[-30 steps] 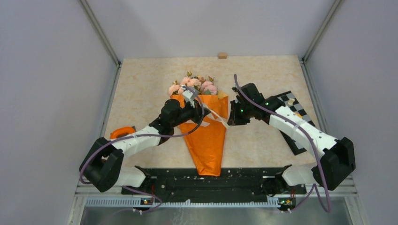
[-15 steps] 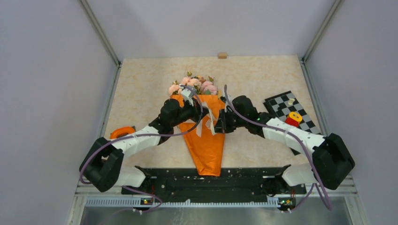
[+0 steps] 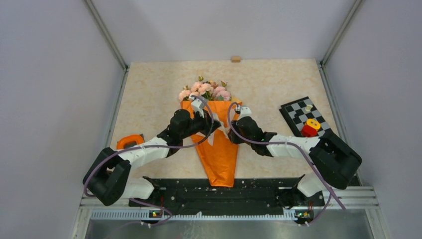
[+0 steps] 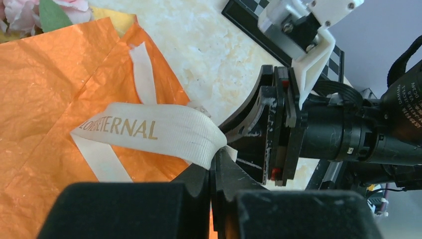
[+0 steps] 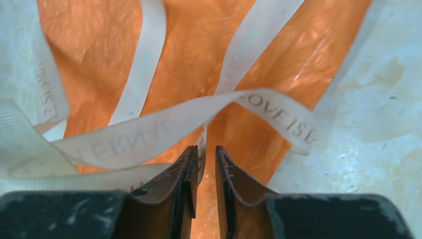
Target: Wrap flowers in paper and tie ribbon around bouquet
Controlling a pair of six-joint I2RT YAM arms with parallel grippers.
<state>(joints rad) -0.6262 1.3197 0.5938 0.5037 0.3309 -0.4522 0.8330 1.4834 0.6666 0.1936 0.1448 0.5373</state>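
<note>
Item one, nearest me: paper (image 3: 219,162) cone, tip toward the bases, lying flat where both arms can reach across it. Item two: ribbon (image 4: 149,128) looped over the cone's middle, my left claw (image 4: 215,160) clamped on a fold, I judge to hold tension, and my right claw (image 5: 205,152) a crack apart around a strand, seemingly not pinching. Farthest: flowers (image 3: 206,90) poking from the wide end.
</note>
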